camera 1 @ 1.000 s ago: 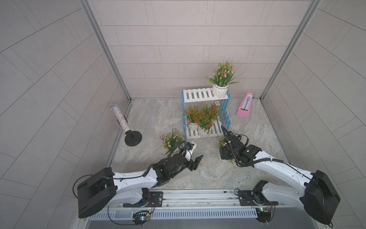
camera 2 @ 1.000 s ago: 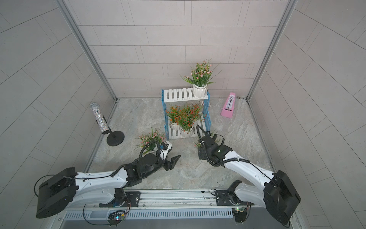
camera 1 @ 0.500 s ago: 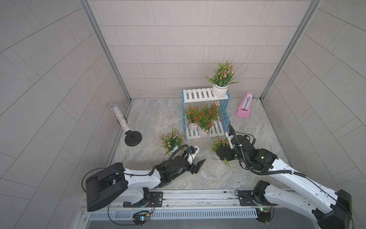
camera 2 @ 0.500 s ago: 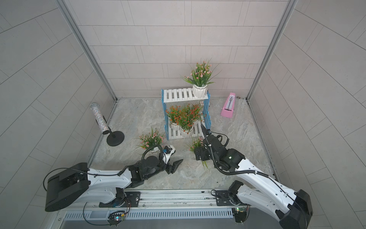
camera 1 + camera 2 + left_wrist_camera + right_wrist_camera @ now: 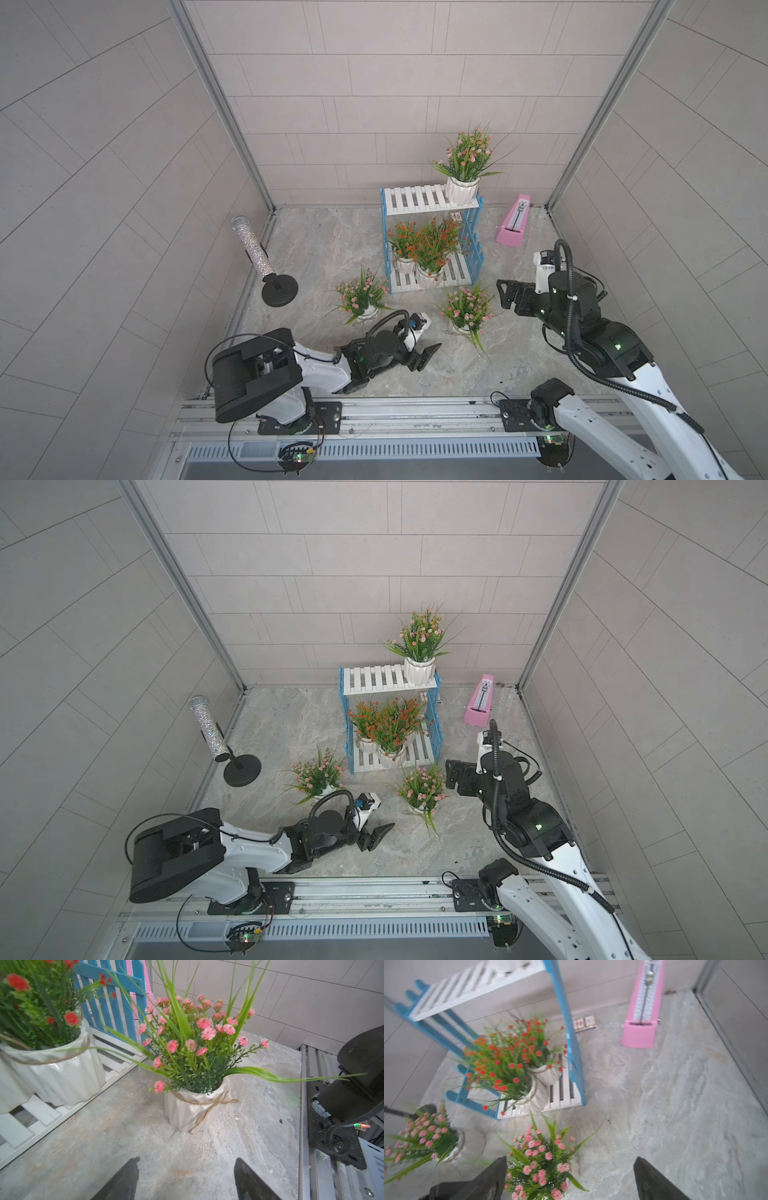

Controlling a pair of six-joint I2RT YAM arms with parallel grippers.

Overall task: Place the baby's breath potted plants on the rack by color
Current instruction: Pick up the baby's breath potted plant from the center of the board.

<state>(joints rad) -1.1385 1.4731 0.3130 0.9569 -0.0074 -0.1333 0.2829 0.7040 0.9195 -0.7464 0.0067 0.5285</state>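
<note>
I count three pink plants [image 5: 468, 153] [image 5: 360, 293] [image 5: 465, 307], two red ones [image 5: 402, 239] [image 5: 434, 249] showing, one rack [image 5: 415, 199], one metronome [image 5: 514, 224], one stand [image 5: 279, 291].

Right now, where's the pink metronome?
In a top view, the pink metronome stands on the floor near the back right corner. It is just right of the rack and not touching it.
</note>
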